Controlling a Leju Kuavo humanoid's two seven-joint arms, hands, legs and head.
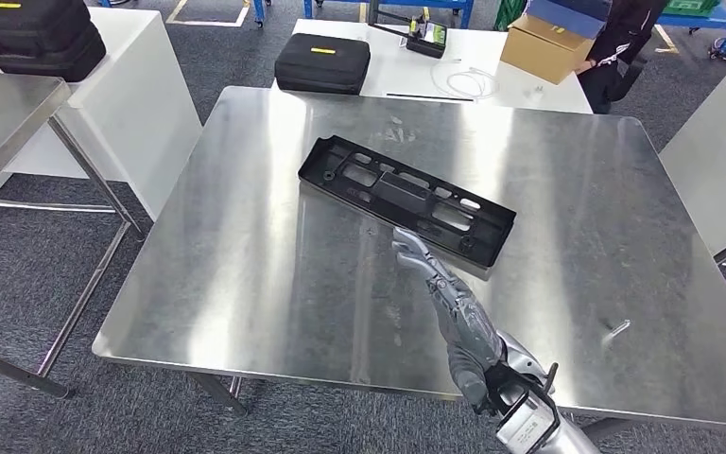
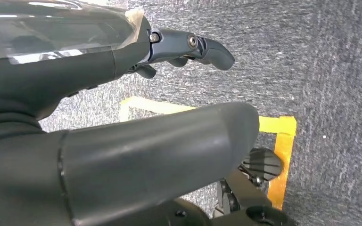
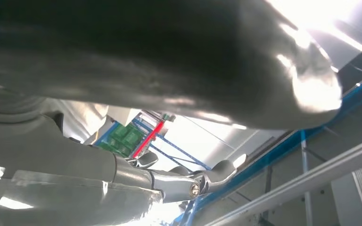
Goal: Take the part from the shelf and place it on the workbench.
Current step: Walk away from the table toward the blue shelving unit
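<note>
- Nearest the head camera, the robot's silver right hand (image 1: 444,303) reaches over the brushed steel workbench (image 1: 246,274), fingers stretched out straight and holding nothing; the fingertips (image 1: 404,238) lie just beside the near long edge of the part, and contact cannot be confirmed.
- Long black plastic perforated frame part (image 1: 406,197) lies flat on the workbench, set diagonally, near the centre.
- Workbench surface is scuffed and reflective, on thin steel legs over grey carpet (image 1: 19,265).
- Behind it, a white table (image 1: 492,57) carries a black zipped case (image 1: 322,62), a brown cardboard box (image 1: 548,45), a white cable and a small dark device.
- At far left, a second steel table (image 1: 5,123) and a white cabinet bearing black cases (image 1: 33,36).
- A person in dark clothing (image 1: 614,52) stands at the far right, cut off by the frame edge.
- Left hand (image 2: 122,141), seen from its wrist, hangs over grey carpet with yellow floor tape (image 2: 278,141); fingers slightly apart, nothing held.
- Right wrist view is glare-washed; blue racking is only dimly legible.
</note>
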